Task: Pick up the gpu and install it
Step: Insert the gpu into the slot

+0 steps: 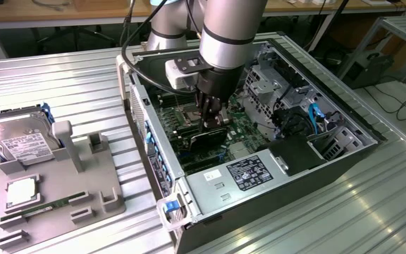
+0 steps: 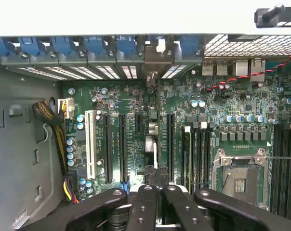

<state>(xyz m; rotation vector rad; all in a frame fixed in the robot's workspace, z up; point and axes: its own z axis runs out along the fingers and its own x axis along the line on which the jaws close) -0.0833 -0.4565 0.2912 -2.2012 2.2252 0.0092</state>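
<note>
No brand text readable on white-labelled silver power supply (image 1: 242,174). Thin black-faced gpu card (image 1: 210,140) held on edge inside open black pc case (image 1: 344,153), long axis running 8-to-2 o'clock in exterior view. Black gripper (image 1: 211,123) clamped tight on gpu top edge, above green motherboard (image 2: 136,103).

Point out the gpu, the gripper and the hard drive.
gpu (image 1: 209,138), exterior view, dark face of the card.
gripper (image 1: 210,120), exterior view, between its fingertips.
hard drive (image 1: 21,142), exterior view, white label on top.
</note>
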